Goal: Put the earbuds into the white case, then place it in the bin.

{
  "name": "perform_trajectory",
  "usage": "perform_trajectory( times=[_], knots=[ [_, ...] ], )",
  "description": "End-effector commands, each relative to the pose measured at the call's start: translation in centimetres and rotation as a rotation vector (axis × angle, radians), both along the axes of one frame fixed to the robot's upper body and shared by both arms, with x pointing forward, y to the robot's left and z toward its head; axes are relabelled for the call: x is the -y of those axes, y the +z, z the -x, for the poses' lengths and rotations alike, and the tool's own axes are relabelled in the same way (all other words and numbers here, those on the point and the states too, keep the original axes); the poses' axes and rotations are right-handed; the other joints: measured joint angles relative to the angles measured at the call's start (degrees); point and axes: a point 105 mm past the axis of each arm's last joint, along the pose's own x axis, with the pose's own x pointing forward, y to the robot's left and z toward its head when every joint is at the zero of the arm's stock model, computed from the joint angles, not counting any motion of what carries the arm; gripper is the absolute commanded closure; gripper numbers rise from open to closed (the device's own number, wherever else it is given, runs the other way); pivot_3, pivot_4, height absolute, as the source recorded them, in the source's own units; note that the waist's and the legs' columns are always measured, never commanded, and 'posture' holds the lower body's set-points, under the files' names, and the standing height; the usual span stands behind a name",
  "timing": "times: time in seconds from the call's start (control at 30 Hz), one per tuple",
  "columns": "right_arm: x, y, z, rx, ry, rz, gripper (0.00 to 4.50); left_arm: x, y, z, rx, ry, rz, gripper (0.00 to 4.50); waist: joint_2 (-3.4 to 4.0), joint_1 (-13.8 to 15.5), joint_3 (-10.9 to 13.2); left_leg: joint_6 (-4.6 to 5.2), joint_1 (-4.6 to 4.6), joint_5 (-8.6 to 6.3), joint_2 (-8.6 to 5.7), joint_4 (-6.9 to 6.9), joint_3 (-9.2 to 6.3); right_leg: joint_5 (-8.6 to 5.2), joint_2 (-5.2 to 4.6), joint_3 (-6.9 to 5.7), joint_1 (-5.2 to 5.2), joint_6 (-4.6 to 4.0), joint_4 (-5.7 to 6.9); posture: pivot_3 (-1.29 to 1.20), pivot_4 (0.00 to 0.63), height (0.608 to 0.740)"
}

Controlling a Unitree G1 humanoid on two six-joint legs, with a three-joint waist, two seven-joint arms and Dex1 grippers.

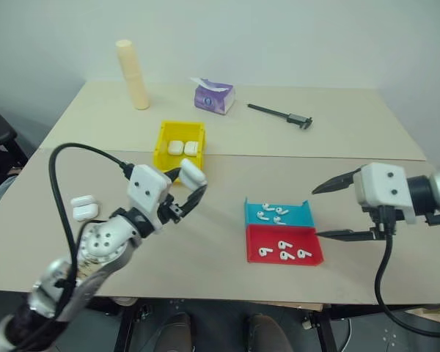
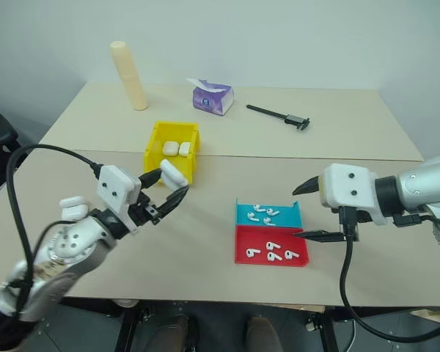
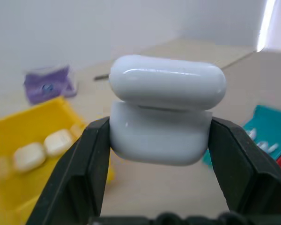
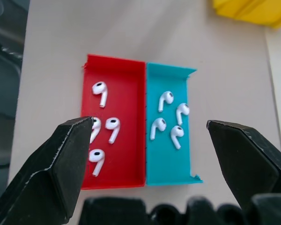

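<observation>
Item: white case, clamped at its lower half in the left gripper, held above the table just short of the yellow bin; lid slightly ajar.
Item: right gripper, jaws spread wide and empty, poised over the earbuds in the teal tray and red tray.
Handling: descend on one earbud stem, close gently, and keep the case steady with its lid upward.

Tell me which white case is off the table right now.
The white case clamped in the left gripper, held up beside the yellow bin. Two cases lie inside that bin; two more rest on the table.
</observation>
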Motion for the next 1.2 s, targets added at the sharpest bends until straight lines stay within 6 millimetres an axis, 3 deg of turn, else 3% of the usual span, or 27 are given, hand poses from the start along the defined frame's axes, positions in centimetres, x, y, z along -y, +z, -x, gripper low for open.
perform_trajectory(
  times=[0.03,0.33,0.67,0.87,1.0,1.2],
  knots=[
    [-0.7,0.2,0.7,-0.02,0.002,0.062,0.0,0.6,0.1,0.7,0.133,-0.089,0.081,1.65,0.01,-0.01,-0.01,0.02,-0.05,-0.01,0.02,0.05,-0.04,0.0,0.01,-0.03,-0.01,0.01,0.01,0.0,0.15,0.74],
    [-2.2,-1.3,0.9,-0.09,-0.014,0.16,0.0,0.5,-3.1,4.0,0.155,-0.439,0.074,1.65,0.09,-0.57,-0.05,0.22,-0.23,-0.12,0.12,0.35,-0.35,0.01,0.04,-0.04,-0.17,0.05,0.16,0.0,0.15,0.74],
    [-2.8,-3.3,0.7,-0.102,0.026,0.302,0.0,-1.5,-4.5,6.3,0.064,-0.535,0.23,1.65,0.18,-1.08,-0.11,0.33,-0.35,-0.2,0.13,0.41,-0.36,-0.01,0.03,-0.02,-0.34,0.1,0.23,0.0,0.15,0.74],
    [-3.1,-4.3,0.1,-0.109,0.041,0.351,0.0,-2.1,-5.0,6.6,0.048,-0.547,0.229,1.65,0.22,-1.38,-0.13,0.33,-0.31,-0.19,0.14,0.44,-0.37,-0.01,0.06,-0.04,-0.32,0.1,0.27,0.0,0.15,0.74],
    [-3.2,-4.9,-0.2,-0.112,0.04,0.376,0.94,-2.2,-4.6,6.5,0.075,-0.536,0.219,1.65,0.22,-1.39,-0.13,0.36,-0.36,-0.21,0.13,0.44,-0.37,-0.01,0.05,-0.03,-0.36,0.1,0.25,0.0,0.15,0.74],
    [-3.0,-6.0,-0.9,-0.1,0.019,0.427,0.94,-1.9,-4.5,6.7,0.081,-0.54,0.205,1.65,0.23,-1.41,-0.14,0.36,-0.38,-0.21,0.13,0.44,-0.36,-0.01,0.06,-0.03,-0.41,0.1,0.28,0.0,0.15,0.74]
  ],
)
